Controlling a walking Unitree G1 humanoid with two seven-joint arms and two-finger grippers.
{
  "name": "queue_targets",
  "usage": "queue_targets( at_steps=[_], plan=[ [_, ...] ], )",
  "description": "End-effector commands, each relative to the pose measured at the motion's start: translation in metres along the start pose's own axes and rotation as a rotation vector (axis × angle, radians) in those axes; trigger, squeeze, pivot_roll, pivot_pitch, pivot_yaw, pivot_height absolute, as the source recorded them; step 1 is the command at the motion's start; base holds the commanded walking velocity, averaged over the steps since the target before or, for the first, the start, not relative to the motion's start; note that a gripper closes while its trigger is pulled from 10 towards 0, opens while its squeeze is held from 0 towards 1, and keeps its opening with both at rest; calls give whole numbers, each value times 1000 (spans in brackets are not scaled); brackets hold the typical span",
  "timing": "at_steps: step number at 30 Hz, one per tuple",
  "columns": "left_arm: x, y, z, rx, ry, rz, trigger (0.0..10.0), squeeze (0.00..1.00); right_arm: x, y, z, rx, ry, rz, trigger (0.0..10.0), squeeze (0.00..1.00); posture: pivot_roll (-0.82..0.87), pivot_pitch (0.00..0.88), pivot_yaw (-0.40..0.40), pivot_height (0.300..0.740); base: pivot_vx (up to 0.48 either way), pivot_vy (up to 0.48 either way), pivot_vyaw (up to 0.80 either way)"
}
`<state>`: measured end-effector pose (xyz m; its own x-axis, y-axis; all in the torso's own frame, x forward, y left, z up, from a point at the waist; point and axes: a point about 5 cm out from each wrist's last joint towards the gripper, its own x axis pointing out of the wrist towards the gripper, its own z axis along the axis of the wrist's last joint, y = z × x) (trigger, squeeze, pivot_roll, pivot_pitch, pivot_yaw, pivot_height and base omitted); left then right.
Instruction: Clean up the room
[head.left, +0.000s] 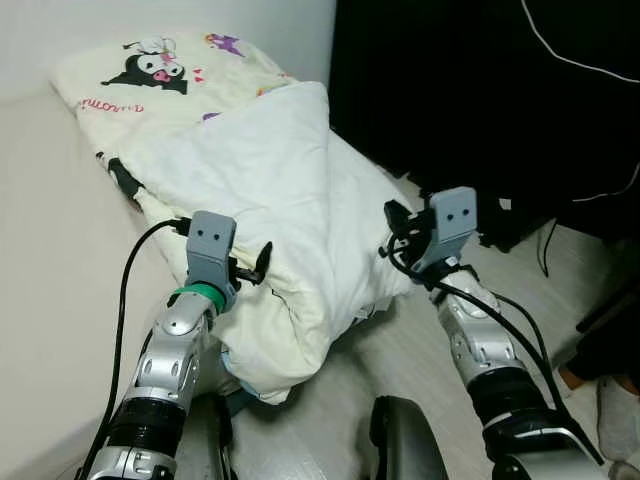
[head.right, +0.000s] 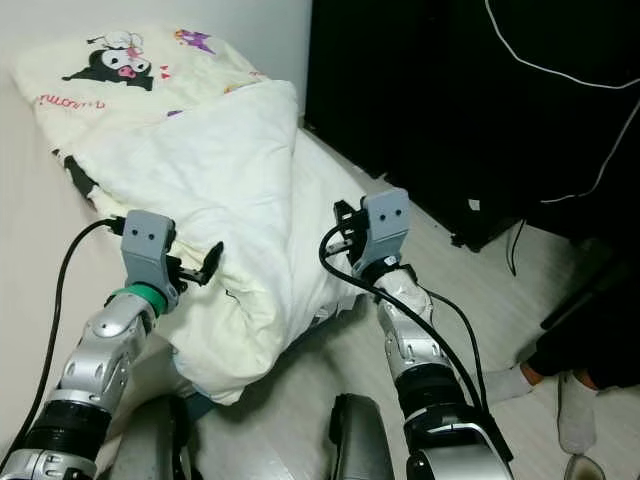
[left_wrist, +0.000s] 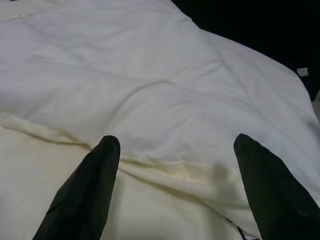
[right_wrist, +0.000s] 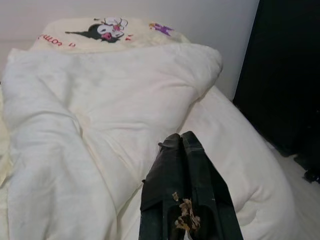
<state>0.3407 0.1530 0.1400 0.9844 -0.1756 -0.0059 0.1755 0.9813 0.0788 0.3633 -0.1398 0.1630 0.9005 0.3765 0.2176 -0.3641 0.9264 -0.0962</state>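
A cream-white duvet (head.left: 270, 190) lies bunched and folded over on the bed, its lower end hanging off the foot toward the floor. Under its far end is a cream cover with a black-and-white cartoon print (head.left: 160, 70). My left gripper (left_wrist: 175, 142) is open just over the duvet's near left part, fingers (left_wrist: 85, 195) spread wide with the fabric beneath them. My right gripper (right_wrist: 180, 137) is shut with nothing between its fingers, which point at the duvet from its right edge (head.left: 395, 235).
The beige mattress (head.left: 50, 200) stretches out on the left. Dark furniture (head.left: 480, 90) with white cables stands close on the right. Pale wood floor (head.left: 400, 350) runs between it and the bed. A person's socked feet (head.right: 575, 410) stand at the lower right.
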Motion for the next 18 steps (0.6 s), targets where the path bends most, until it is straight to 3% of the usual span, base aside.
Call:
queue_targets(
  at_steps=[1, 3, 6, 7, 11, 12, 13, 14, 18],
  plan=[
    [-18, 20, -13, 82, 29, 185, 10000, 0, 9, 14, -20, 37, 138, 122, 10000, 0, 132, 117, -75, 550, 0, 0, 0],
    [-22, 27, -14, 106, 27, 230, 10000, 0, 11, 17, -20, 55, 146, 141, 10000, 0, 132, 117, -75, 550, 0, 0, 0],
    [-52, 42, -16, 132, 14, 245, 10000, 0, 18, 26, -14, 226, 91, 184, 10000, 0, 196, 144, -117, 550, 0, 0, 0],
    [-71, 48, -11, 101, -5, 234, 10000, 0, 22, 29, -11, 302, 74, 186, 10000, 0, 243, 160, -137, 550, 0, 0, 0],
    [-82, 50, -5, 84, -22, 234, 10000, 0, 25, 30, -10, 321, 81, 190, 10000, 0, 278, 170, -151, 550, 0, 0, 0],
    [-88, 52, -1, 78, -30, 247, 10000, 0, 26, 33, -11, 283, 111, 206, 10000, 90, 298, 178, -164, 550, 0, 0, 0],
    [-88, 52, -1, 78, -30, 247, 10000, 0, 26, 33, -11, 283, 111, 206, 10000, 90, 298, 178, -164, 550, 0, 0, 0],
    [-92, 53, 3, 76, -34, 260, 10000, 0, 28, 36, -13, 234, 142, 221, 10000, 1000, 298, 178, -164, 550, 0, 0, 0],
    [-99, 50, 11, 76, -42, 301, 10000, 0, 33, 43, -16, 156, 208, 286, 10000, 1000, 337, 198, -194, 550, 0, 0, 0]
  ],
)
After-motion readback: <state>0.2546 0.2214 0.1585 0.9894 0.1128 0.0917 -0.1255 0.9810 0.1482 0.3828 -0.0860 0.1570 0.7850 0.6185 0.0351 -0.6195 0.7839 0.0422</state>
